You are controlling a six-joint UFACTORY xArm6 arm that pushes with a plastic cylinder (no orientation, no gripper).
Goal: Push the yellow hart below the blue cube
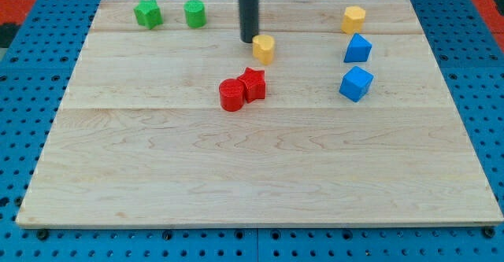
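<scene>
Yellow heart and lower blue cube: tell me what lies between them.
Nothing: the camera view shows bare board between the yellow heart and the blue cube. My tip touches the heart's left.

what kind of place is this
Likely a robotics lab bench: a wooden board on a blue pegboard, small coloured blocks, and my tip just left of the yellow heart.

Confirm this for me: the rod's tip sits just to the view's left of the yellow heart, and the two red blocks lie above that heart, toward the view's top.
One thing is wrong. My tip does sit just to the view's left of the yellow heart, but the camera view shows the red star and the red cylinder below that heart, toward the view's bottom, not above it.
</scene>
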